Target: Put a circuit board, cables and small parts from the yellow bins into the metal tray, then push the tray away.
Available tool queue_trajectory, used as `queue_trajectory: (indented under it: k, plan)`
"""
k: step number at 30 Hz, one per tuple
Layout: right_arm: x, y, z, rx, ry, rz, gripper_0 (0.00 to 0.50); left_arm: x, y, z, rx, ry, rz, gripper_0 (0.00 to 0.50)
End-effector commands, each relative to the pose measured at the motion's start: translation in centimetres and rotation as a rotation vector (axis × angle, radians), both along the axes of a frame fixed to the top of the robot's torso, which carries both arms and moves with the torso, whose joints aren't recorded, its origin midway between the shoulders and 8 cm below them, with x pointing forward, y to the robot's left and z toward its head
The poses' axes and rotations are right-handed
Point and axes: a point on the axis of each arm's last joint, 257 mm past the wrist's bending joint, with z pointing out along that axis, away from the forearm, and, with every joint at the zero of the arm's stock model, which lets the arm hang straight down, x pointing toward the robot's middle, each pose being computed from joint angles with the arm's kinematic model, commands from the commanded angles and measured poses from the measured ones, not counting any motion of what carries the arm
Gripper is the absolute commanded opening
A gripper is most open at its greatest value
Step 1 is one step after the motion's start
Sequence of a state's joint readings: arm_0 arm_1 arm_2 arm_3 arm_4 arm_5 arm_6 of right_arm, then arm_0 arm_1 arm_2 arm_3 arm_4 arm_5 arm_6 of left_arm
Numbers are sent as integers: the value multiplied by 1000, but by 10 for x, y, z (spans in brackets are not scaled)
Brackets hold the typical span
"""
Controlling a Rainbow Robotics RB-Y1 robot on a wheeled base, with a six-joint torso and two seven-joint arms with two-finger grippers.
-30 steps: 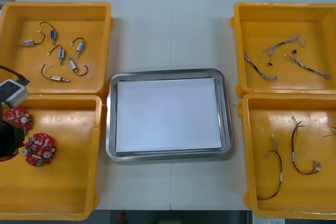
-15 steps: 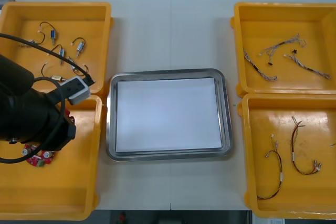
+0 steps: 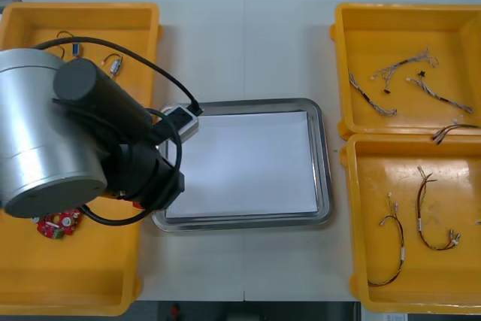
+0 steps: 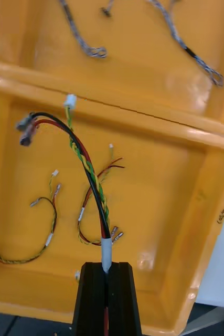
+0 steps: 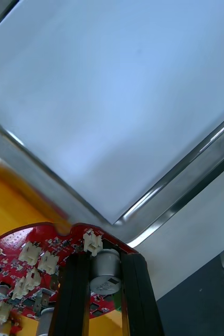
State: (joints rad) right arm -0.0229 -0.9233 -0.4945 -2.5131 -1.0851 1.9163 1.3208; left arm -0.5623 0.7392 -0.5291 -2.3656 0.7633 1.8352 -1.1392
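Observation:
My left gripper (image 5: 105, 257) is shut on a round red circuit board (image 5: 33, 252) and holds it over a corner of the metal tray (image 5: 185, 173), which is white inside. From the front, the big silver left arm (image 3: 68, 133) reaches from the near left bin to the left rim of the tray (image 3: 319, 163), hiding its fingers. My right gripper (image 4: 107, 266) is shut on a red and yellow cable (image 4: 88, 168) twisted with black, lifted above the near right yellow bin (image 4: 159, 173). The cable's free end (image 3: 451, 131) shows at the front view's right edge.
A second circuit board (image 3: 58, 223) lies in the near left bin (image 3: 75, 283). Small metal parts (image 3: 113, 65) sit in the far left bin. Two more red and yellow cables (image 3: 394, 249) lie in the near right bin, and twisted blue and white cables (image 3: 376, 99) in the far right bin (image 3: 391, 20).
The left arm has swung right from the near left bin to the tray's left edge, carrying one board. The held cable's end has come into the front view on the right.

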Motion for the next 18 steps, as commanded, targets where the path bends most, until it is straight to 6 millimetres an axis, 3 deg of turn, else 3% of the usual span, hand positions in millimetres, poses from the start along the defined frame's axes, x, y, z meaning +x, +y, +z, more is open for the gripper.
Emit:
queue_trajectory:
  k: [1,10,18]
  plan:
    - [3,20,5,-105,9,175,0,9,-36,3,-36,-24,41,0]
    - [10,48,4,-179,28,332,0,25,-61,-26,-29,-25,92,0]
    - [25,63,2,-195,60,392,0,45,-65,-54,-25,-44,121,0]
